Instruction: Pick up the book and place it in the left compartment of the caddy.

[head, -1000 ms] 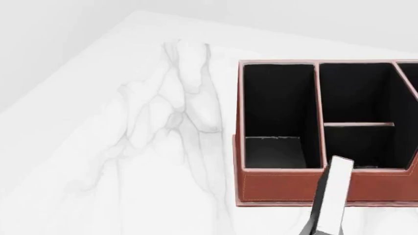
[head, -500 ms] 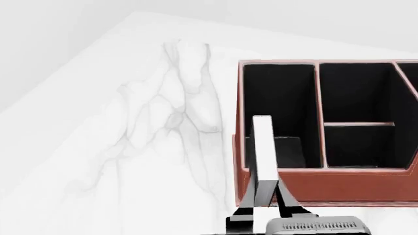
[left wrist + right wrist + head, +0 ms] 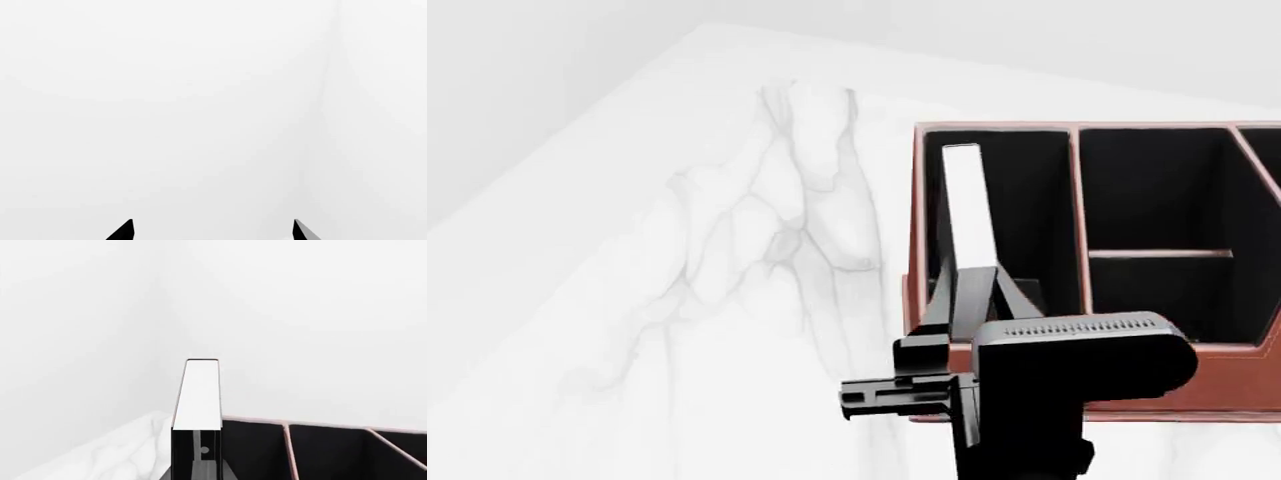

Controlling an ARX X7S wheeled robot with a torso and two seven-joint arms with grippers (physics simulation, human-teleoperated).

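Now my right gripper (image 3: 968, 300) clamps the book (image 3: 964, 215) above the left compartment (image 3: 1034, 200).
Head and right wrist views show this; left gripper (image 3: 212, 231) jaws apart.

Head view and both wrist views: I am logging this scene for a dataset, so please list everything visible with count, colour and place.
book: one, black cover with white page edge, held on edge above the caddy's left compartment, near its left wall.
caddy: one, reddish-brown outside and black inside, on the table at the right of the head view.
left compartment: one, black-lined, long slot at the caddy's left end.
shorter slots: two, black, right of the long slot, split by a cross divider.
table: one, white marble with grey veins, under everything.
right gripper: one, black, shut on the book's lower end.
left gripper: one, black fingertips apart, empty, facing only plain white.
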